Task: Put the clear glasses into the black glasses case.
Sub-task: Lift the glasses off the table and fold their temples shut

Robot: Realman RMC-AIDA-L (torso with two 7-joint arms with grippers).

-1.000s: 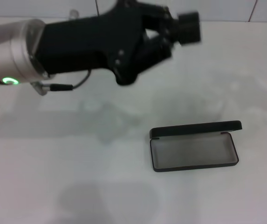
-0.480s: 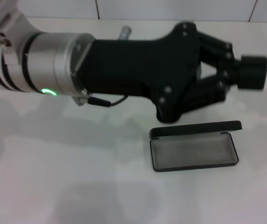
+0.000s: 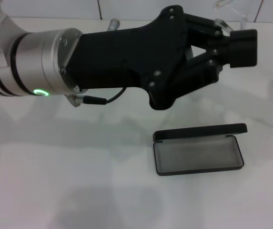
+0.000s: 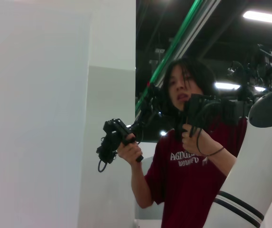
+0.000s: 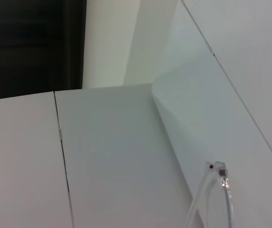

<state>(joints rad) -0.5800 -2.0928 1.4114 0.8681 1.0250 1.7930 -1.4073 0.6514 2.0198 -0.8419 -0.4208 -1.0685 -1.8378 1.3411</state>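
Observation:
The black glasses case lies open on the white table at the lower right of the head view, its grey lining bare and its lid standing up on the far side. My left arm reaches across from the left, and its gripper hovers above and behind the case, pointing right. Its fingers are closed together at the tips. Parts of the clear glasses stick up just above those fingertips, seemingly held by the right gripper. A clear temple tip shows in the right wrist view against the wall. The right gripper is out of view.
A tiled wall runs along the table's far edge. In the left wrist view a person holding controllers stands beyond a white arm link with black bands.
My left gripper swung from the upper middle out to the right over the case, then lifted a little toward the wall. Clear glasses parts now show above its tips. The case stayed put.

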